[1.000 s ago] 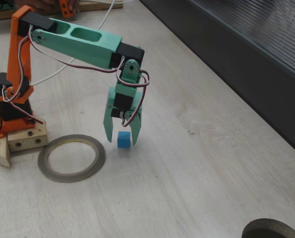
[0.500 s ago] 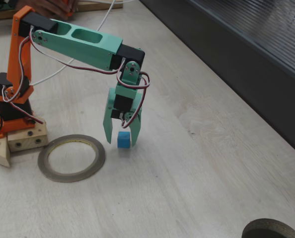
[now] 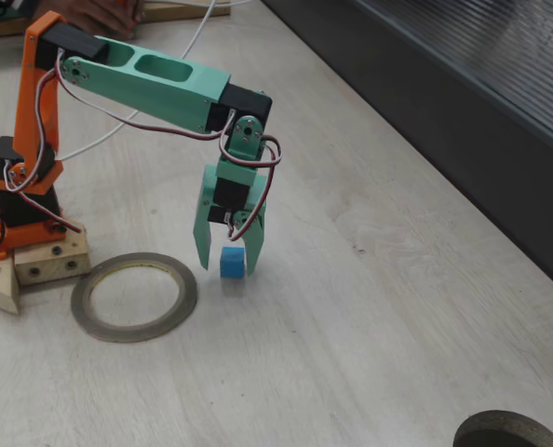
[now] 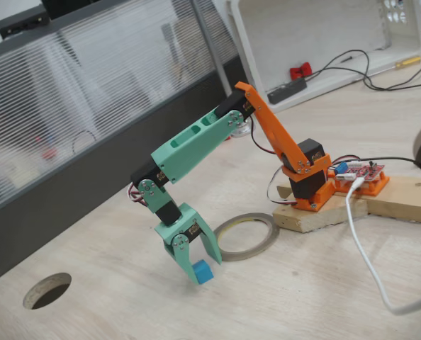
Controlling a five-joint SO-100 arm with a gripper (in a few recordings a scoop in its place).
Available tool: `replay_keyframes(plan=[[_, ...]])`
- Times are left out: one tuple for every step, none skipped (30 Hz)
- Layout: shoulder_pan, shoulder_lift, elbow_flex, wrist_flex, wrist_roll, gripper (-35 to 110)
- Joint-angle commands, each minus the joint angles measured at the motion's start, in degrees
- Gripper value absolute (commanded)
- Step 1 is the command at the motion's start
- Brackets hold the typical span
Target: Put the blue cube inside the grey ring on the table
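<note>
The blue cube (image 3: 232, 262) rests on the table (image 3: 370, 326) between the two green fingers of my gripper (image 3: 228, 267), which points straight down. The right finger is against or very near the cube, while a gap shows between the left finger and the cube, so the gripper is open around it. From the other side, the cube (image 4: 202, 272) sits low between the fingertips of the gripper (image 4: 206, 270). The grey ring (image 3: 188, 298) lies flat about a cube-width to the left of the gripper, with nothing inside it. In the other fixed view the ring (image 4: 271, 237) lies behind the gripper.
The arm's orange base stands on wooden blocks (image 3: 44, 261) just beyond the ring. A dark ribbed wall (image 3: 463, 112) runs along the table's right side. A round hole cut through the table top is at the bottom right. A white cable (image 4: 366, 262) trails over the table.
Hardly anything differs: the arm has edged very slightly, and the cube stays in the same spot between the fingers.
</note>
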Motion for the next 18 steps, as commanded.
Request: replay_keyframes(plan=[[0.4,1.1,-0.9,1.2,0.7,38],[0.5,1.1,-0.9,1.2,0.7,38],[0.5,1.1,-0.9,1.2,0.7,38],[0.5,1.1,-0.9,1.2,0.7,38],[0.5,1.1,-0.9,1.2,0.7,38],[0.5,1.1,-0.9,1.2,0.7,38],[0.5,1.1,-0.9,1.2,0.7,38],[0.5,1.1,-0.9,1.2,0.7,37],[0.5,1.1,-0.9,1.2,0.7,36],[0.5,1.2,-0.9,1.2,0.7,33],[0.5,1.2,-0.9,1.2,0.7,31],[0.5,1.2,-0.9,1.2,0.7,27],[0.5,1.2,-0.9,1.2,0.8,24],[0.5,1.2,-0.9,1.2,1.0,20],[0.5,1.2,-1.0,1.2,1.1,17],[0.5,1.4,-1.0,1.1,1.1,13],[0.5,1.4,-1.0,0.9,1.1,10],[0.5,1.4,-1.1,0.8,1.1,7]])
